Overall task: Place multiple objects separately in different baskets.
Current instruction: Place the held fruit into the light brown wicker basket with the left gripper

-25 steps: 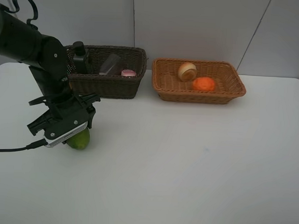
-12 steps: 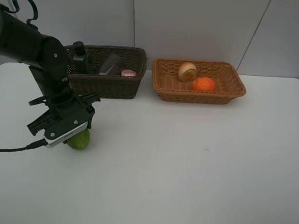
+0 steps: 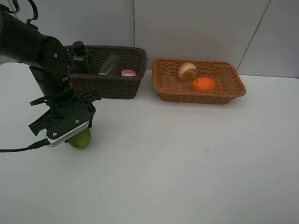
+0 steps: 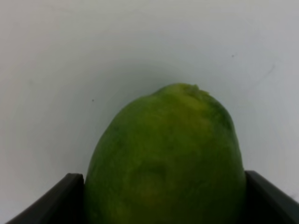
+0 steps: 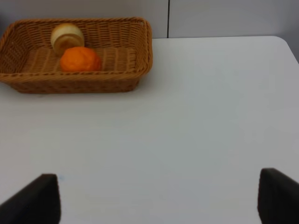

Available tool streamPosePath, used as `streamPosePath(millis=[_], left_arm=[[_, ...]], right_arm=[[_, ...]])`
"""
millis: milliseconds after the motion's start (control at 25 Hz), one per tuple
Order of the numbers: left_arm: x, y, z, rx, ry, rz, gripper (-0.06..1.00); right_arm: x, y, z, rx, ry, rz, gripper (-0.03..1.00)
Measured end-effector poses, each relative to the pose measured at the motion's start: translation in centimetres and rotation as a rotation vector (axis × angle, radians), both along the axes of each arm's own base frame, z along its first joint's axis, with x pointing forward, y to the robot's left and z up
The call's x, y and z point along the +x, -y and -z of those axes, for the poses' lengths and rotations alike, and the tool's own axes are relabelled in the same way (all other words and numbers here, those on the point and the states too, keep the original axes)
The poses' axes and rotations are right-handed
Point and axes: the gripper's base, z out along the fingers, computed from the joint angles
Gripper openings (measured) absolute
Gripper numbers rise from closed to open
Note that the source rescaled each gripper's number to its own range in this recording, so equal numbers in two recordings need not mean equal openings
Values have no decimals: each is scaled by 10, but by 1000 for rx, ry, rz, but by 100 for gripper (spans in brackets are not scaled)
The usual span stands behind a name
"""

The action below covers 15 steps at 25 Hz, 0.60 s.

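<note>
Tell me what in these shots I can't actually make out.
- Green fruit: overhead, the left gripper covers most of it; whether it is off the table is unclear.
- Pump bottle and pink bottle: lower parts hidden by the dark basket wall.
- Right gripper: fingertips only, at the frame edge.

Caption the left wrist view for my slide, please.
Left gripper closed around the green fruit over the white table.

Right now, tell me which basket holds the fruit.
The light orange-tan basket, right of the dark brown basket: it holds the orange and a pale fruit.
</note>
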Motion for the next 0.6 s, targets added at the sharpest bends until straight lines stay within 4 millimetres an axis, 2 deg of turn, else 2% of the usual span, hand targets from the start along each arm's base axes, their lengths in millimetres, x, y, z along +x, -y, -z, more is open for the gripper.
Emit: streamPosePath(millis=[280,440,600], left_arm=[[1,1,0,-22,13,-72,67],[3,6,-6,-100,4,-294,67],[8,29,-31,-247,21,-557,67]], right_arm=[[0,0,0,0,0,0,87],[0,0,0,0,0,0,87],[0,0,0,0,0,0,87]])
